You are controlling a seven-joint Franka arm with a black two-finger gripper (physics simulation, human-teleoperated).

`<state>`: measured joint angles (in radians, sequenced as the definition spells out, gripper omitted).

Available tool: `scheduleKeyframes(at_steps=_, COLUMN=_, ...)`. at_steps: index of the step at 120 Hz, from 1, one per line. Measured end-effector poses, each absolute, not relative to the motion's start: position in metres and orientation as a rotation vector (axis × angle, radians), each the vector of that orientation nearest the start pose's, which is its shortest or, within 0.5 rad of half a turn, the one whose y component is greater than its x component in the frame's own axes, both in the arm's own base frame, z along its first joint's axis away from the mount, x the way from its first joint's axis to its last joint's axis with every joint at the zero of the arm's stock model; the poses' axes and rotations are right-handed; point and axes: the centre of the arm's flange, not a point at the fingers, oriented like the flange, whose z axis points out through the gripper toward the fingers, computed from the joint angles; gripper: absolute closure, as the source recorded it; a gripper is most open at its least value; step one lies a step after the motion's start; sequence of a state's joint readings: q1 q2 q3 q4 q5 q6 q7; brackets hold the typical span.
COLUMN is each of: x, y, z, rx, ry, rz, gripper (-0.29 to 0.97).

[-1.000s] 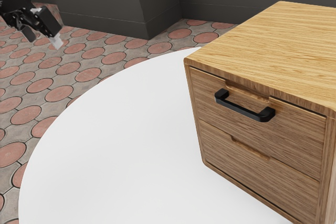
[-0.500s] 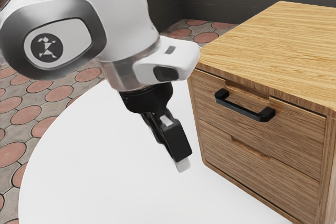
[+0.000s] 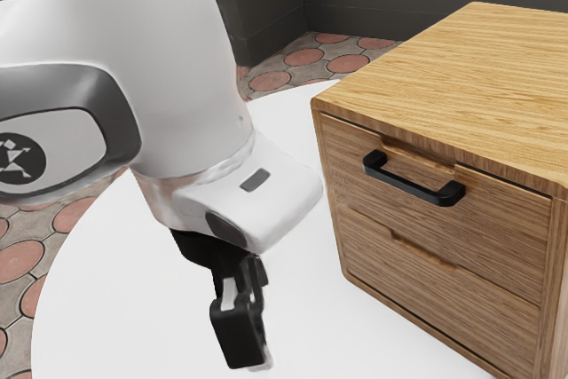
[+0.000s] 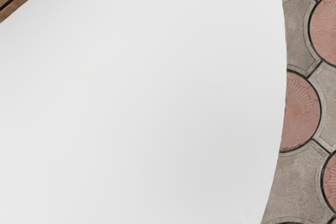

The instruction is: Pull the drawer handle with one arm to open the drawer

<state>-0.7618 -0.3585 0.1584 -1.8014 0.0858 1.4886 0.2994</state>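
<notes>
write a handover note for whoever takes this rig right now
Claw: empty, low over the white table, to the exterior view's left of the cabinet, and well apart from the black handle.
Top drawer: shut, front flush with the cabinet.
Done: nothing yet.
Left: bring the claw to the handle, grip it, pull the drawer open.

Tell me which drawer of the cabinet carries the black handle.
The upper drawer: a black bar handle sits across its front. The lower drawer has only a shallow wooden notch.
</notes>
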Motion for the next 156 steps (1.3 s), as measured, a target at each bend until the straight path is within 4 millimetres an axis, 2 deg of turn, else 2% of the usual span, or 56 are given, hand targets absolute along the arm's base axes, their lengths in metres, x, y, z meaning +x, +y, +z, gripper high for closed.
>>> scheduleKeyframes(at_steps=16, x=0.367, y=-0.226, z=0.696, rx=-2.622, ry=1.679, rz=-0.176, gripper=0.0)
scheduleKeyframes(at_steps=32, x=0.376, y=-0.236, z=0.702, rx=-2.392, ry=1.948, rz=-0.304, gripper=0.0)
scheduleKeyframes(at_steps=50, x=0.4, y=-0.252, z=0.71, rx=-2.138, ry=2.15, rz=-0.404, gripper=0.0)
scheduleKeyframes(at_steps=67, x=0.403, y=-0.255, z=0.711, rx=-1.94, ry=2.293, rz=-0.438, gripper=0.0)
scheduleKeyframes(at_steps=90, x=0.408, y=-0.248, z=0.708, rx=-1.749, ry=2.405, rz=-0.445, gripper=0.0)
scheduleKeyframes(at_steps=112, x=0.419, y=-0.242, z=0.707, rx=-1.652, ry=2.428, rz=-0.472, gripper=0.0)
scheduleKeyframes(at_steps=138, x=0.422, y=-0.245, z=0.706, rx=-1.657, ry=2.454, rz=-0.52, gripper=0.0)
scheduleKeyframes(at_steps=156, x=0.425, y=-0.241, z=0.698, rx=-1.721, ry=2.438, rz=-0.521, gripper=0.0)
